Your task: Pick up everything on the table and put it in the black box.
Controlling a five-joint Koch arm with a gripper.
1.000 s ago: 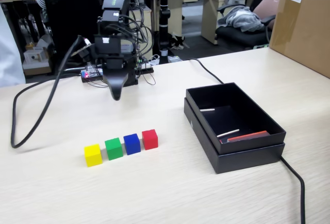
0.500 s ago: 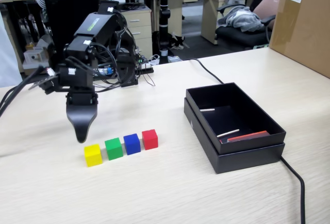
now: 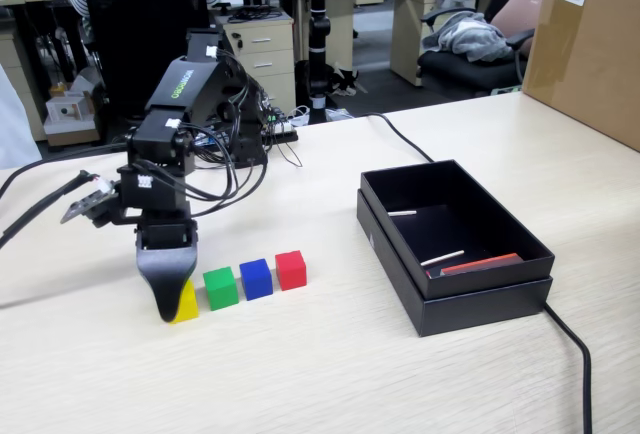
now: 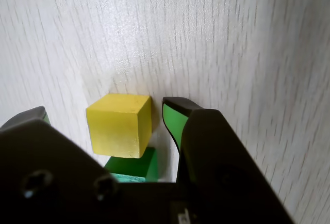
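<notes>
Four small cubes stand in a row on the pale wood-grain table (image 3: 330, 374): yellow (image 3: 187, 304), green (image 3: 221, 288), blue (image 3: 256, 279), red (image 3: 291, 269). My gripper (image 3: 170, 306) is lowered to the table at the row's left end. In the wrist view the gripper (image 4: 105, 110) is open, with its jaws on either side of the yellow cube (image 4: 118, 126). The right jaw is close to the cube and the left jaw stands well apart from it. The green cube (image 4: 136, 164) shows just behind the yellow one. The black box (image 3: 455, 309) stands to the right and holds no cubes.
The box holds thin white sticks (image 3: 441, 257) and a flat red strip (image 3: 480, 265). A black cable (image 3: 570, 344) runs past the box's right side. A big brown carton (image 3: 590, 44) stands at the back right. The arm's wires (image 3: 40, 204) trail off to the left.
</notes>
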